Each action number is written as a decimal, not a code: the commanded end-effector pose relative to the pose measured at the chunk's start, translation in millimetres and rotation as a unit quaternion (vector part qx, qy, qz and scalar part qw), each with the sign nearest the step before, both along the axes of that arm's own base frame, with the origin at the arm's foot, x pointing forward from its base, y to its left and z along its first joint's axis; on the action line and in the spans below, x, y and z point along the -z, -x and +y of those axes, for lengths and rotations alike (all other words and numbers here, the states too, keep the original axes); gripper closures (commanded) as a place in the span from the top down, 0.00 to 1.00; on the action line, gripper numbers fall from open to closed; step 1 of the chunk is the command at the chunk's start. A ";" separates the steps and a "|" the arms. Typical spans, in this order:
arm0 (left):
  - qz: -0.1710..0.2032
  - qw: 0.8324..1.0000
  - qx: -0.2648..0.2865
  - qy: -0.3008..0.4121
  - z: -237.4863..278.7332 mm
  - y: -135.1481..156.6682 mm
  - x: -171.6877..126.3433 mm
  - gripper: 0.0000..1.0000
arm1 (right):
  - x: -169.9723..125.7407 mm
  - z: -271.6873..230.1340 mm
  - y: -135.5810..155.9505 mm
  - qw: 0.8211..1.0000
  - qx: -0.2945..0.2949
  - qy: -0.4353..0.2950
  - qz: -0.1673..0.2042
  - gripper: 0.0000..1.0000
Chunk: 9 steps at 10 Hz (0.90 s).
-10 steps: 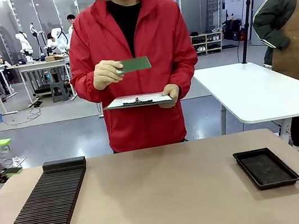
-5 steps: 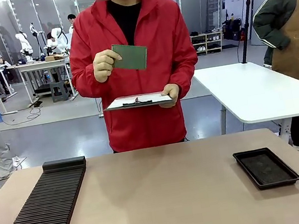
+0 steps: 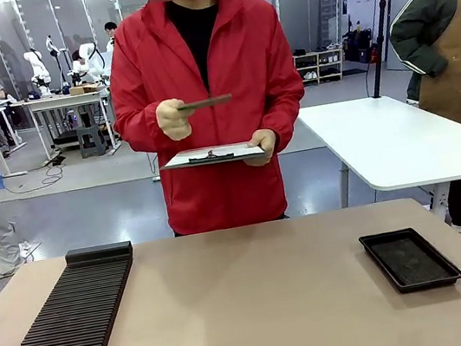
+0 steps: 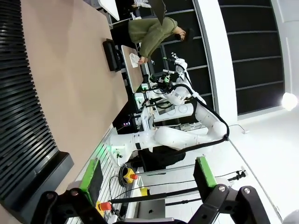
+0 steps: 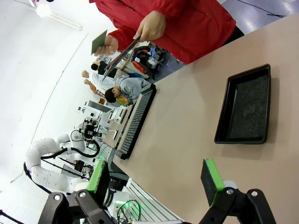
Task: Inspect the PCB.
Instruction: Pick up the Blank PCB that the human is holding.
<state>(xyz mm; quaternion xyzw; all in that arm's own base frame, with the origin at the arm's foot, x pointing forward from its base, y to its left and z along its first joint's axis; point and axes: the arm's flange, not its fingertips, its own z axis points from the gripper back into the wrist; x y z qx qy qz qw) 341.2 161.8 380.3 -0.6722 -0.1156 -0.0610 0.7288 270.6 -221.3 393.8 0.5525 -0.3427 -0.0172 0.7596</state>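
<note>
Across the table, a person in a red jacket holds the green PCB [image 3: 206, 102] at chest height in one hand [image 3: 173, 119]. From the front it lies flat and edge-on. In the right wrist view the PCB [image 5: 98, 42] shows a green face. The person's other hand supports a dark clipboard [image 3: 214, 154] just below it. My left gripper [image 4: 147, 179] stands open near the table's near left corner with nothing between its green pads. My right gripper [image 5: 154, 179] is open too, hanging over the table's near right edge, far from the board.
A long black slotted rack [image 3: 63, 331] covers the table's left side. A shallow black tray [image 3: 411, 258] lies at the right. A second person in an apron [image 3: 455, 41] stands by a white table [image 3: 392, 143] behind on the right.
The person has turned the PCB from face-on to flat, lowering it slightly toward the clipboard. Clipboard, rack and tray have not moved.
</note>
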 end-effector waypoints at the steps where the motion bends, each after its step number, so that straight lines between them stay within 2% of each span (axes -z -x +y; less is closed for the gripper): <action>1: -0.009 1.000 0.008 0.002 10.6 -2.5 2.8 1.00 | -0.8 -0.9 0.9 1.000 -0.001 -0.002 -0.006 1.00; 5: -0.009 1.000 -0.010 0.018 10.2 -9.1 5.2 1.00 | -0.8 -0.9 0.9 1.000 -0.001 -0.002 -0.006 1.00; 6: 0.003 1.000 -0.005 0.000 7.4 -4.4 5.7 1.00 | -0.8 -0.9 0.9 1.000 -0.001 -0.002 -0.006 1.00; 9: 0.003 1.000 -0.005 0.000 7.4 -4.4 5.7 1.00 | -0.8 -0.9 0.9 1.000 -0.001 -0.002 -0.006 1.00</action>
